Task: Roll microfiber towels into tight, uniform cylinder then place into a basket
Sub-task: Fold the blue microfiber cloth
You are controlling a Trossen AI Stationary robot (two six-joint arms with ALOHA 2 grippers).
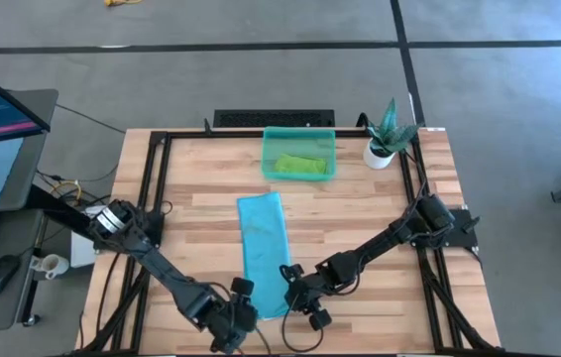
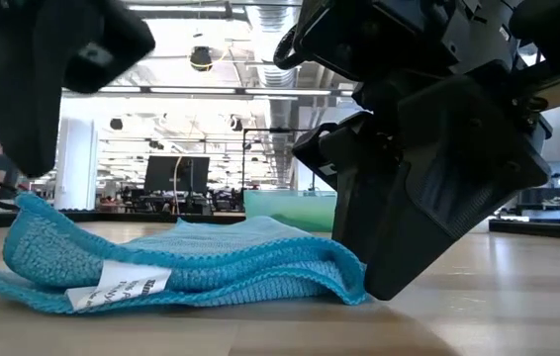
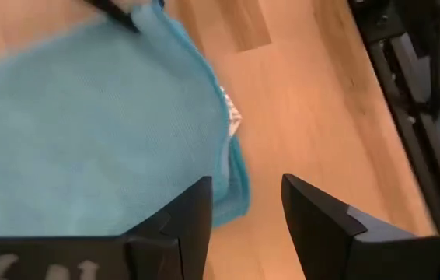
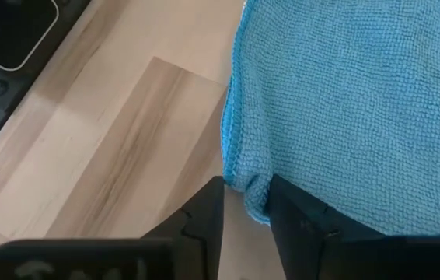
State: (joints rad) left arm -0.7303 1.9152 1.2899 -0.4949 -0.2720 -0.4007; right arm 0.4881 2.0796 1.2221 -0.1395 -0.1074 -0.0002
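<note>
My table (image 1: pixel 360 218) is a pale wood-plank top with a black frame along its edges, filling the middle of the high view. On it lie the turquoise towel (image 1: pixel 263 250), folded into a long strip from centre to lower centre, the teal basket (image 1: pixel 271 169) at upper centre, and a white plant pot (image 1: pixel 379 154) at upper right.

Both dark six-joint arms reach inward and low over the table's near edge, wrists angled down. The left two-finger gripper (image 1: pixel 244 309) hangs with its fingers (image 3: pixel 197 222) parted and nothing between them. The right two-finger gripper (image 1: pixel 288 288) stands with its fingers (image 4: pixel 208 210) narrowly apart, fingertips at the tabletop.
</note>
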